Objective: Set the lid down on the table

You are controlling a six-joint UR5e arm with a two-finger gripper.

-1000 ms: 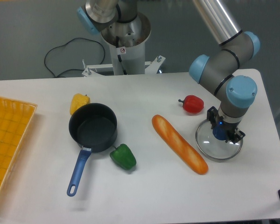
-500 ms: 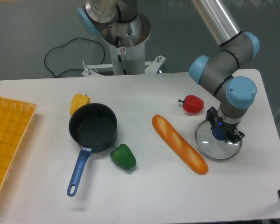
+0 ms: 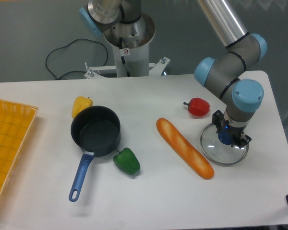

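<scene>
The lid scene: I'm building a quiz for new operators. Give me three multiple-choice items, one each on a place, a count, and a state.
1. Where is the lid?
A. on the pot
B. on the table, right of the baguette
C. in the tray

2. How many peppers are on the table?
A. one
B. two
C. three

3. The pot is:
A. uncovered
B. covered
C. overturned

Answers: 1 B, the lid lies flat beside the baguette, under the gripper. 2 C, red, green, yellow. 3 A, its dark inside shows.
</scene>
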